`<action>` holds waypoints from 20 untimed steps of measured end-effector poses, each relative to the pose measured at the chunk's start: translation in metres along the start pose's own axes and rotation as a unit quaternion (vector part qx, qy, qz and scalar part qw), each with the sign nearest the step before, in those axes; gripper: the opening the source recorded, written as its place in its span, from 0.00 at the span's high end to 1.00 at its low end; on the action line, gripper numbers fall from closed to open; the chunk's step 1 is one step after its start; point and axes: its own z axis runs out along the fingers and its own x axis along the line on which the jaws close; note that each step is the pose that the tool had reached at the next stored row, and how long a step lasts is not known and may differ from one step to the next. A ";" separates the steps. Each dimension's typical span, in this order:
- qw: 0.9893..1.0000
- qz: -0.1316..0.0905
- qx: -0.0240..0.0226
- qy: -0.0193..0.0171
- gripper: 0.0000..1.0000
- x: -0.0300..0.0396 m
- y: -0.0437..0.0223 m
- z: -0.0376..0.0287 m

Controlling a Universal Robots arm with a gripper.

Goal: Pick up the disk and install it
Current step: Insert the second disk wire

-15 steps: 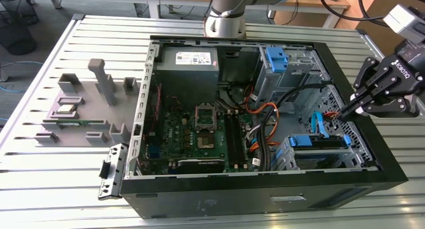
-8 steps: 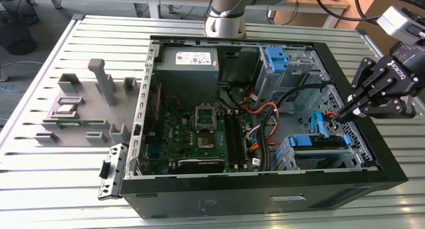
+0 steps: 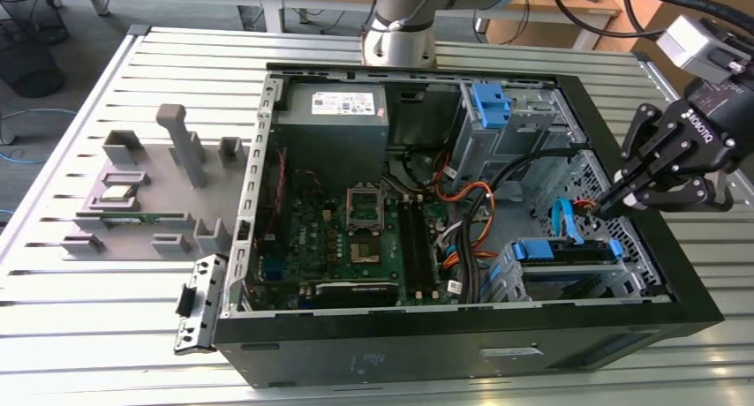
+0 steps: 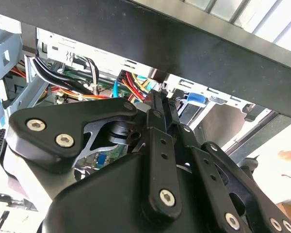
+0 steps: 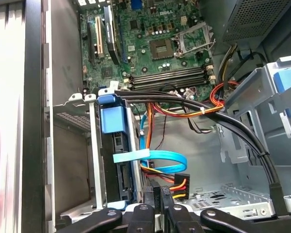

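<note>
gripper (image 3: 603,208) clenched, holding a cable connector, above the open computer case (image 3: 471,331) at the exterior view's right | disk (image 3: 563,251) seated in the drive cage just beside it | motherboard (image 3: 353,225) beyond

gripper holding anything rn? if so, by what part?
A cable, held by its connector. The gripper has its fingers closed on the connector, poised inside the case above the blue cable, beside the disk seated in its bay.
</note>
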 end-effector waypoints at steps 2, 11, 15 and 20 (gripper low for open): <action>1.000 -0.001 0.004 0.000 0.82 0.0006 0.0017 0.0004; 1.000 -0.007 0.019 -0.001 0.82 0.0027 0.0085 0.0024; 1.000 -0.007 0.019 -0.001 0.82 0.0026 0.0086 0.0024; 1.000 -0.012 0.025 -0.012 0.82 0.0028 0.0097 0.0026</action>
